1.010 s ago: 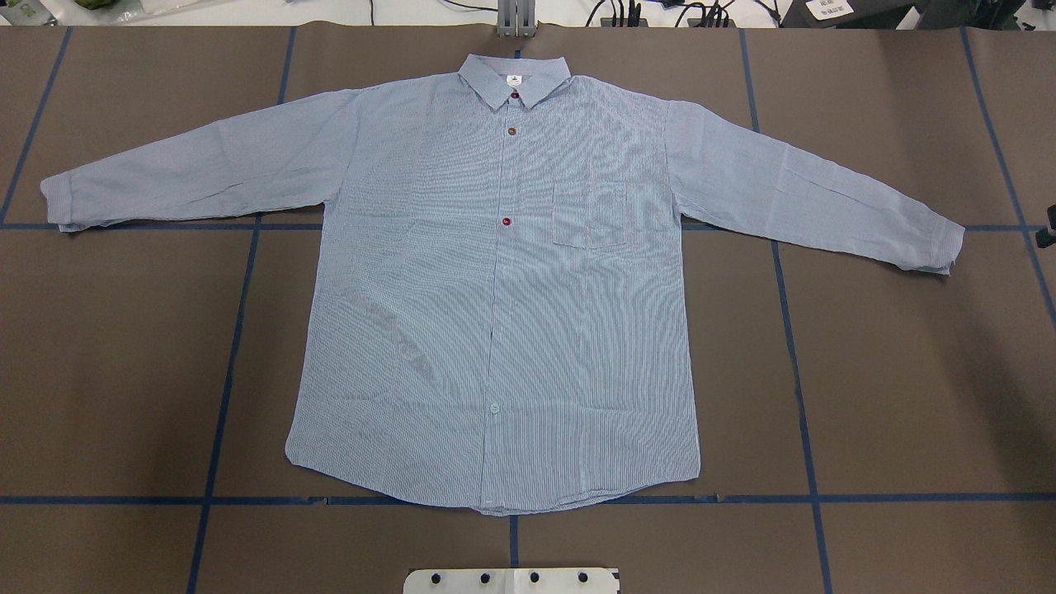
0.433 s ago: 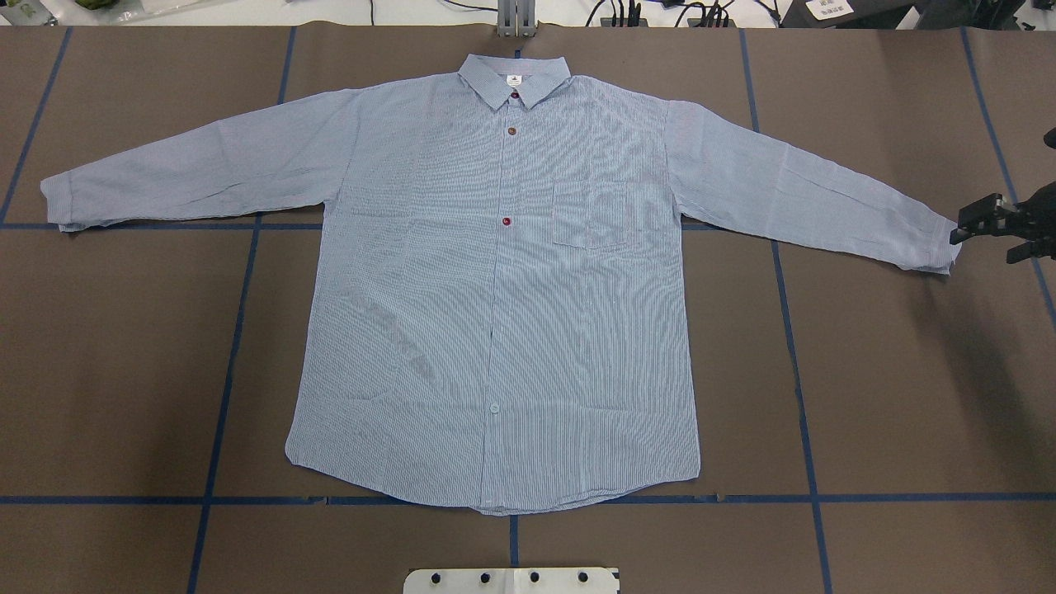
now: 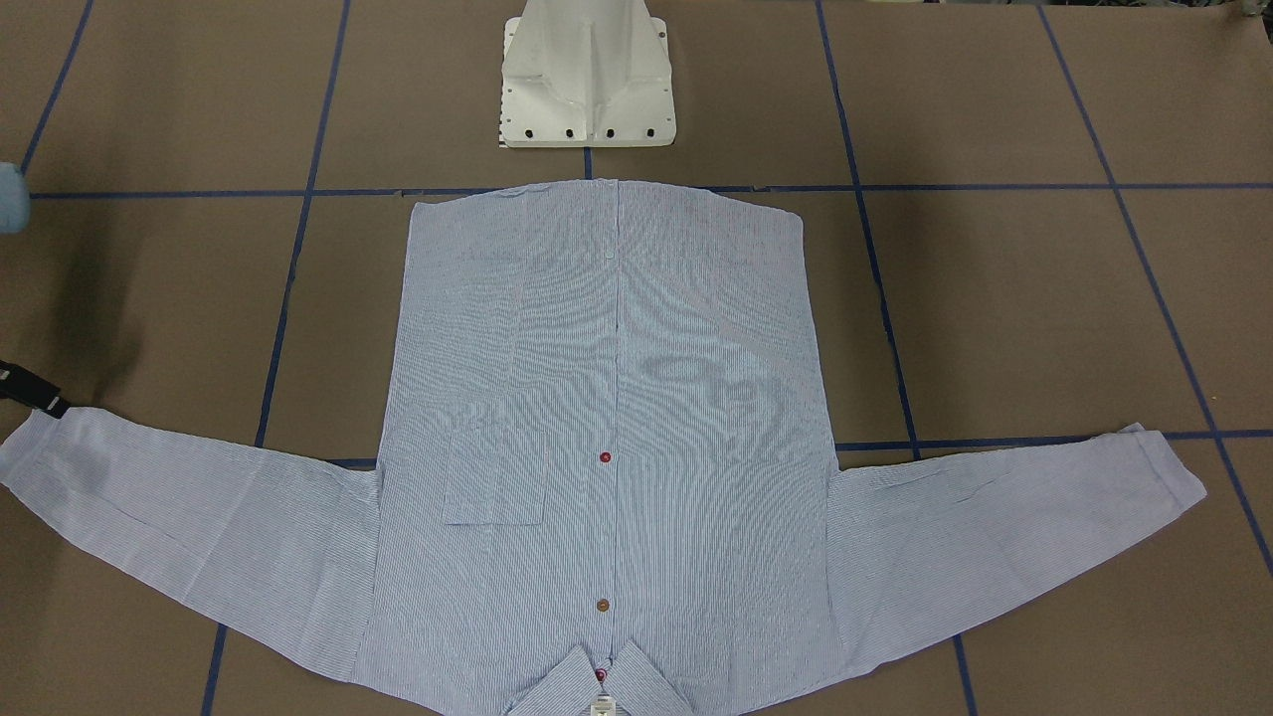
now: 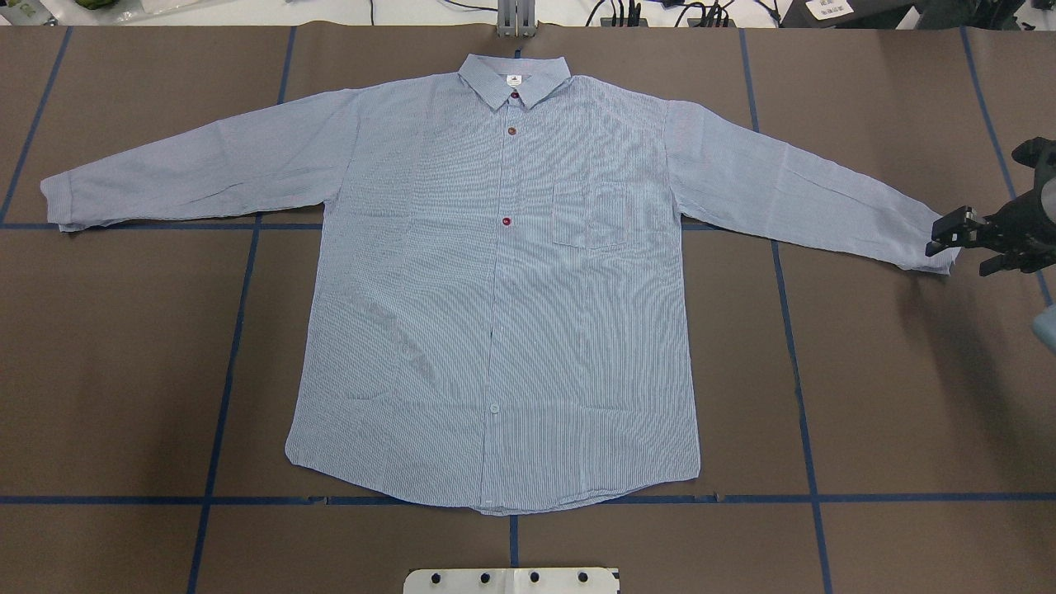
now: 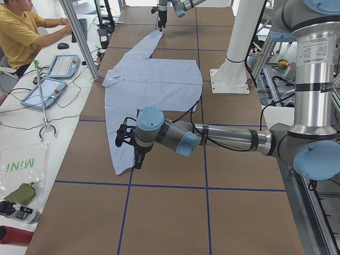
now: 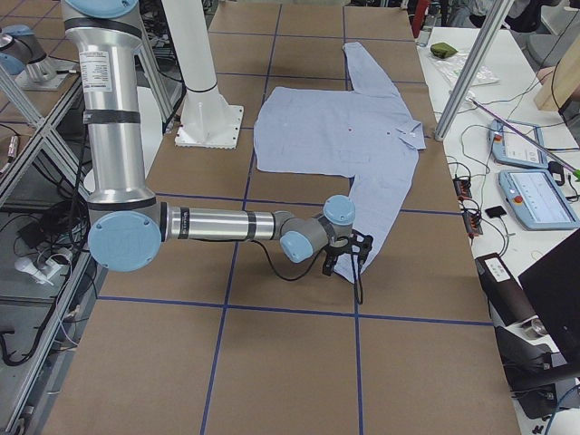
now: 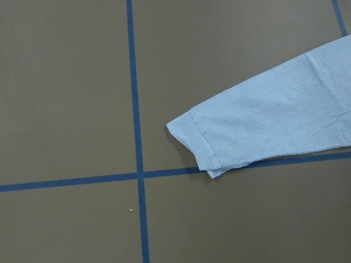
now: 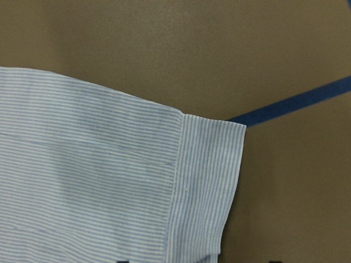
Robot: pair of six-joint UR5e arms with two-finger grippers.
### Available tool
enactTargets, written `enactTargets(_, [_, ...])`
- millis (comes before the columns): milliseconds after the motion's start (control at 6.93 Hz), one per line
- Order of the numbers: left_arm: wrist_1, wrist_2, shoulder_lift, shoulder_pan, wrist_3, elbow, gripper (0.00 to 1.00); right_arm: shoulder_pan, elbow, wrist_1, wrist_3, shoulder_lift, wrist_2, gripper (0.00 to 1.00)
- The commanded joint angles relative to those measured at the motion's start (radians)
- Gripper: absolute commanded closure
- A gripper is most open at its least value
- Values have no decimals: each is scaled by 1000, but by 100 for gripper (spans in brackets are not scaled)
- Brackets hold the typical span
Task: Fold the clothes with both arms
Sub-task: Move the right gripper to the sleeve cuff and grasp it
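Closest to the robot, the white pedestal base (image 3: 587, 89) stands on the brown table (image 4: 891, 396), which is marked into squares with blue tape (image 4: 223, 396). Just beyond the base lies the hem of the light blue striped shirt (image 4: 495, 330), running along a tape line. The shirt is spread flat, front up and buttoned, with its collar pointing away from the robot.

Further out, a red button (image 4: 506, 220) sits on the placket, with the chest pocket (image 4: 590, 214) beside it towards the robot's right. Both sleeves stretch out sideways, each angled slightly back towards the robot.

On the robot's right, the right gripper (image 4: 957, 252) is at the end of the right cuff (image 4: 928, 243). Its two black fingers (image 6: 330, 266) are spread apart. One reaches over the cuff's edge, and they have hold of nothing. The right wrist camera looks straight down on that cuff lying flat.

On the other side, the left gripper (image 5: 129, 153) hangs over the end of the left cuff (image 7: 197, 145). It shows only in the side view, well above the cloth, and I cannot tell how far its fingers are parted. From the left wrist camera, that cuff lies flat with one corner over a tape line.

Farthest from the robot is the collar (image 4: 514, 78), near the table's far edge. Past that edge, a person in a yellow top (image 5: 18, 32) sits at a white bench.
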Motion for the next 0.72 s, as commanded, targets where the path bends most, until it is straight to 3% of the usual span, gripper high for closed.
enactTargets(0, [0,1,2,0,2,-2,0,-22,-17,1,0,4,-10,14])
enactTargets(144, [0,2,2,0,2,0,0,-21,-19,1,3,3,-10,28])
enactTargets(289, [0,2,2,0,2,-2,0,-21,-16,1,6,6,-11,58])
enactTargets(433, [0,2,2,0,2,-2,0,-21,-17,1,6,11,-13,67])
enactTargets(577, [0,2,2,0,2,-2,0,-21,-16,1,8,12,-13,67])
